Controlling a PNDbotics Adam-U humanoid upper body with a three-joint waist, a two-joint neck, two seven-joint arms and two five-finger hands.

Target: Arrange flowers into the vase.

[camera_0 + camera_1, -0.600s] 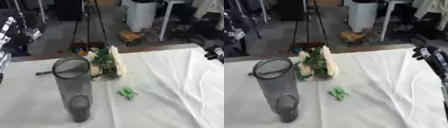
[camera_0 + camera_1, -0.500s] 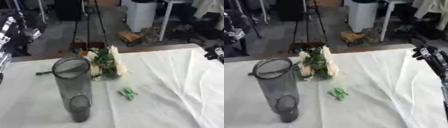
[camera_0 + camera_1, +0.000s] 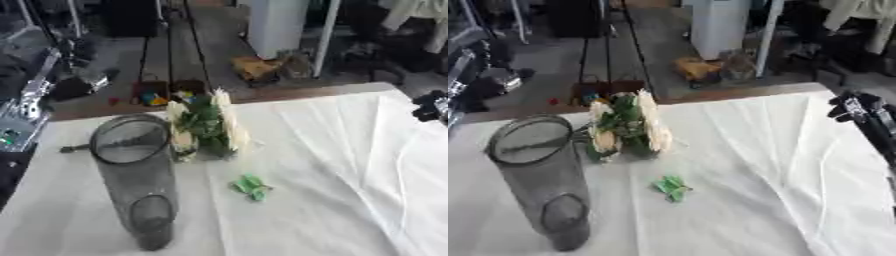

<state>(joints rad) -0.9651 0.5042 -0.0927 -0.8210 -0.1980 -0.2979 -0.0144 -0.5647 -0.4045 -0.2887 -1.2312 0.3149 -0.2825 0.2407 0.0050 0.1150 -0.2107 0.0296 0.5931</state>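
Right eye view shows the right hand (image 3: 852, 107) at the table's right edge, black fingers bent downward and holding nothing; it touches only the white cloth (image 3: 780, 165), if that. Whether the fingers are clenched or just relaxed cannot be told. Well to its left the flowers (image 3: 627, 127) lie flat on the cloth, cream blooms among green leaves. Left of those, farthest from the hand, stands the vase (image 3: 136, 175), a dark see-through tube, upright. A green scrap (image 3: 249, 186) lies between. No writing is readable.
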